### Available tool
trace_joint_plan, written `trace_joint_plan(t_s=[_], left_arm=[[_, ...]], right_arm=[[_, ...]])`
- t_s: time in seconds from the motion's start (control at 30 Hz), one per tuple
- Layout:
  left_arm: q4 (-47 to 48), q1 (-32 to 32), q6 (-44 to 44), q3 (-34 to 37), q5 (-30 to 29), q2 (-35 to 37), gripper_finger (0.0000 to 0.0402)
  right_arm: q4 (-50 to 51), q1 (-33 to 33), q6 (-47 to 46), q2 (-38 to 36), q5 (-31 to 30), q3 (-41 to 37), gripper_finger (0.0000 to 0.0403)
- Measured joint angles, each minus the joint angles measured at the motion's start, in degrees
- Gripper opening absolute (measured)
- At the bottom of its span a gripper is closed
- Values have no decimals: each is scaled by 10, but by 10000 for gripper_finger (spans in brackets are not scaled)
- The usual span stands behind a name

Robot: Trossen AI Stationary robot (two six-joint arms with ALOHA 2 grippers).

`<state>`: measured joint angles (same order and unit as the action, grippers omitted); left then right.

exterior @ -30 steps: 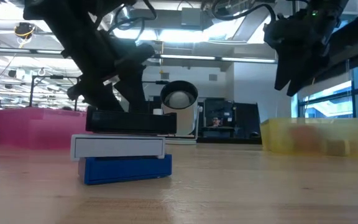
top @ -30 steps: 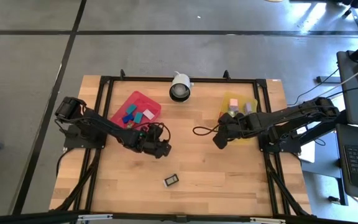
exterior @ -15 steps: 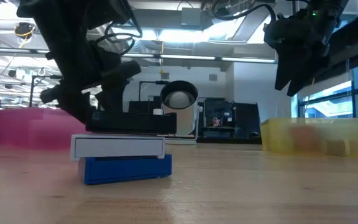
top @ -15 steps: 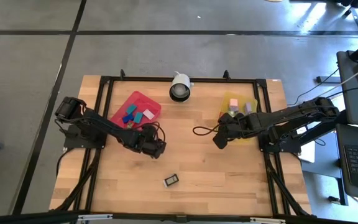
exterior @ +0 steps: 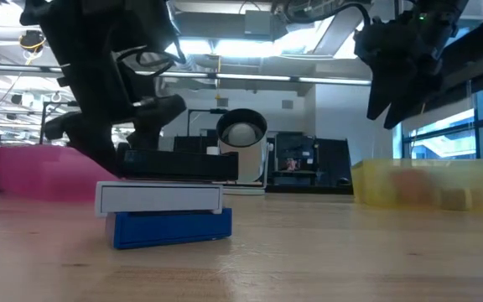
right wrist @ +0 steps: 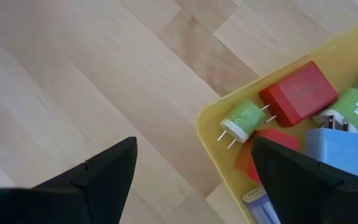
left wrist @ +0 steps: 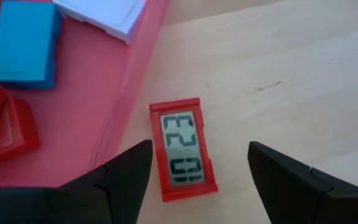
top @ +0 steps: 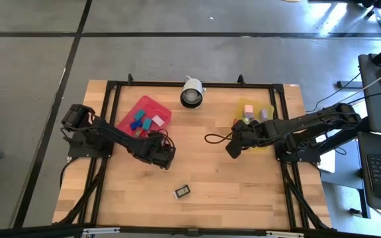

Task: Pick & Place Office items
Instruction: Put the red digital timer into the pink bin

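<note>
Left tool (left wrist: 197, 180) released, fingers (left wrist: 126, 177) spread to either side of a small red office item with a grey digit display (left wrist: 183, 149) lying flat on the tabletop (top: 243, 185), just beside the outer wall of the red tray (top: 164, 109); nothing grasped. Inside the red tray, as seen from the left wrist: a teal block (left wrist: 23, 43), a white block (left wrist: 101, 11) and a red block (left wrist: 2, 127). Seen from above, left tool (top: 164, 153) near the red tray's corner closest to the tabletop's centre. Right tool (top: 232, 149) released and empty, raised above the tabletop at the inner edge of the yellow tray (right wrist: 213, 134); within that tray a green plug with two metal pins (right wrist: 244, 121), a red block (right wrist: 298, 93), a pale blue block (right wrist: 340, 149) and a further green piece (right wrist: 353, 106). Black, white-labelled item (top: 182, 192) alone on the tabletop toward the front edge, well apart from both tools; in the low view, closest to the camera, with a blue base (exterior: 170, 226)
</note>
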<state>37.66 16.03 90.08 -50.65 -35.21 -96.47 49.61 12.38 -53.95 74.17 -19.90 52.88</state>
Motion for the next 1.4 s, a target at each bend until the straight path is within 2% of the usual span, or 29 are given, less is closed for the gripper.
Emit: trace_joint_plan(t_s=[0.47,0.77,0.97,1.23,1.4], left_arm=[[-6,4,19,3,9,-10,263],[66,7,0,-59,0,-10,263],[72,20,-9,-86,-16,-10,263],[27,36,-38,-93,-13,-31,263],[-21,32,-79,-93,-49,-53,263]], right_arm=[[-7,0,0,0,-1,0,317],[-10,0,0,0,-1,0,318],[-10,0,0,0,0,0,318],[-11,0,2,0,0,0,318],[-12,0,2,0,0,0,318]])
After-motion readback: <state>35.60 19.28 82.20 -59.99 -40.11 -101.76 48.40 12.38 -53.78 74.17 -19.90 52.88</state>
